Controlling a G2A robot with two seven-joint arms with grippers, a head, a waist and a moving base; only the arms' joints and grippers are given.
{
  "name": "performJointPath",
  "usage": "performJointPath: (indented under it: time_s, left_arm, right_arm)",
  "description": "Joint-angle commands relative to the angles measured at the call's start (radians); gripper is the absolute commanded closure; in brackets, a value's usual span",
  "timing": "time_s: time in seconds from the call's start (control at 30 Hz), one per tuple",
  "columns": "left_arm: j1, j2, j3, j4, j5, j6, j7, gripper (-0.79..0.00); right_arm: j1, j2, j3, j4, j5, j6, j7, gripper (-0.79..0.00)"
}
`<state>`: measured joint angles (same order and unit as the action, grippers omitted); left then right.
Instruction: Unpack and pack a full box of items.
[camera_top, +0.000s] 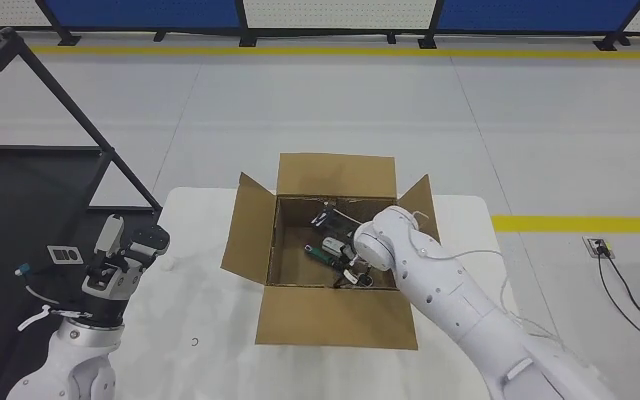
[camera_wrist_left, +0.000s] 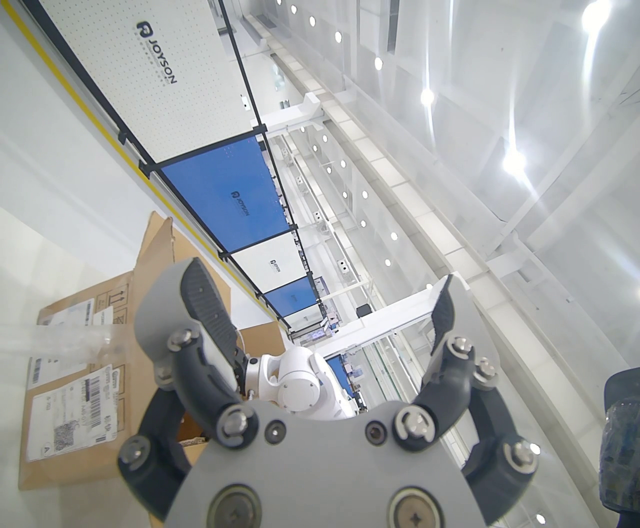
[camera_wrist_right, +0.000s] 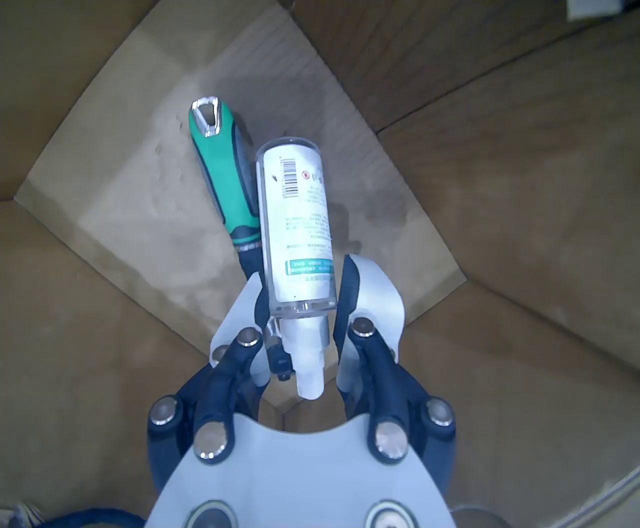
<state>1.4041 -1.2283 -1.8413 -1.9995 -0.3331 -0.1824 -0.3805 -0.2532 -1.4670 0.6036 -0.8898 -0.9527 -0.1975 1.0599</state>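
Box (camera_top: 335, 175) was open on the white bench (camera_top: 200, 300), all four flaps folded out, and I had the right end effector (camera_wrist_right: 302, 280) down inside it. In there I saw a bottle (camera_wrist_right: 295, 215) and a green-and-grey tool handle (camera_wrist_right: 225, 170) side by side and touching, the handle partly tucked under the bottle. From the top view there was more dark clutter (camera_top: 325, 218) toward the back wall of the box; I couldn't make out what it was.

The bottle wore a white label with a barcode near its base, fine print down the middle and a green band close to the shoulder. The print was too small for me to read. Its nozzle pointed back toward the wrist. The tool handle ended in a metal hanging loop. On the box's outer wall there were white stickers (camera_wrist_left: 70, 400) with barcodes and a square code.

The right fingers (camera_wrist_right: 350, 290) were opening around the bottle, one on each side at its shoulder, just above the nozzle. I couldn't tell whether it was clear of the floor.

The left end effector (camera_wrist_left: 325, 290) was off to the left of the box, raised above the bench edge, tilted up toward the ceiling, its fingers spread wide with nothing between them.
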Motion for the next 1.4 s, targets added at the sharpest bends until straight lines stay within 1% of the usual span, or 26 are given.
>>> performJointPath:
  time_s: [0.0,0.07,0.2,0.23,0.3,0.33,0.4,0.47,0.5,0.6,0.67,0.77,0.83,0.87,0.93,1.1,1.27,1.37]
  left_arm:
    - [0.000,0.000,0.000,0.000,0.000,0.000,0.000,-0.785]
    - [0.000,0.000,0.000,0.000,0.000,0.000,0.000,-0.785]
    - [0.000,0.000,0.000,0.000,0.000,0.000,0.000,-0.785]
    - [0.000,0.000,0.000,0.000,0.000,0.000,0.000,-0.785]
    - [0.000,0.000,0.000,0.000,0.000,0.000,0.000,-0.785]
    - [0.000,0.000,0.000,0.000,0.000,0.000,0.000,-0.785]
    - [0.000,0.000,0.000,0.000,0.000,0.000,0.000,-0.785]
    - [0.000,0.000,0.000,0.000,0.000,0.000,0.000,-0.785]
    - [0.000,0.000,0.000,0.000,0.000,0.000,0.000,-0.785]
    - [0.000,0.000,0.000,0.000,0.000,0.000,0.000,-0.785]
    - [0.000,0.000,0.000,0.000,0.000,0.000,0.000,-0.785]
    - [0.000,0.000,0.000,0.000,0.000,0.000,0.000,-0.785]
    - [0.000,0.000,0.000,0.000,0.000,0.000,0.000,-0.785]
    - [0.000,0.000,0.000,0.000,0.000,0.000,0.000,-0.785]
    - [0.000,0.000,0.000,0.000,0.000,0.000,0.000,-0.785]
    - [0.000,0.000,0.000,0.000,0.000,0.000,0.000,-0.785]
    - [0.000,0.000,0.000,0.000,0.000,0.000,0.000,-0.785]
    - [0.000,0.000,0.000,0.000,0.000,0.000,0.000,-0.785]
  right_arm:
    - [-0.011,0.007,0.012,-0.017,-0.004,-0.001,0.020,-0.705]
    - [-0.018,0.011,0.022,-0.016,-0.006,0.002,0.036,-0.714]
    - [-0.014,0.005,0.028,0.014,0.005,-0.007,0.048,-0.686]
    - [-0.012,0.001,0.028,0.025,0.010,-0.009,0.045,-0.668]
    - [-0.004,-0.007,0.023,0.048,0.013,-0.015,0.033,-0.557]
    - [0.001,-0.011,0.022,0.061,0.016,-0.015,0.025,-0.545]
    - [0.010,-0.021,0.015,0.085,0.015,-0.018,0.001,-0.585]
    - [0.020,-0.031,0.006,0.109,0.007,-0.029,-0.026,-0.603]
    - [0.026,-0.036,0.002,0.122,0.003,-0.030,-0.040,-0.594]
    - [0.044,-0.053,-0.010,0.162,-0.010,-0.032,-0.069,-0.696]
    - [0.058,-0.064,-0.018,0.195,-0.018,-0.026,-0.084,-0.717]
    - [0.079,-0.082,-0.023,0.241,-0.016,-0.021,-0.114,-0.699]
    - [0.092,-0.093,-0.025,0.271,-0.013,-0.028,-0.128,-0.696]
    - [0.098,-0.098,-0.027,0.287,-0.014,-0.029,-0.134,-0.711]
    - [0.108,-0.110,-0.033,0.318,-0.017,-0.027,-0.143,-0.699]
    - [0.131,-0.144,-0.044,0.406,-0.002,-0.042,-0.152,-0.717]
    - [0.146,-0.178,-0.052,0.494,0.014,-0.056,-0.172,-0.693]
    - [0.155,-0.197,-0.055,0.538,0.025,-0.073,-0.168,-0.699]
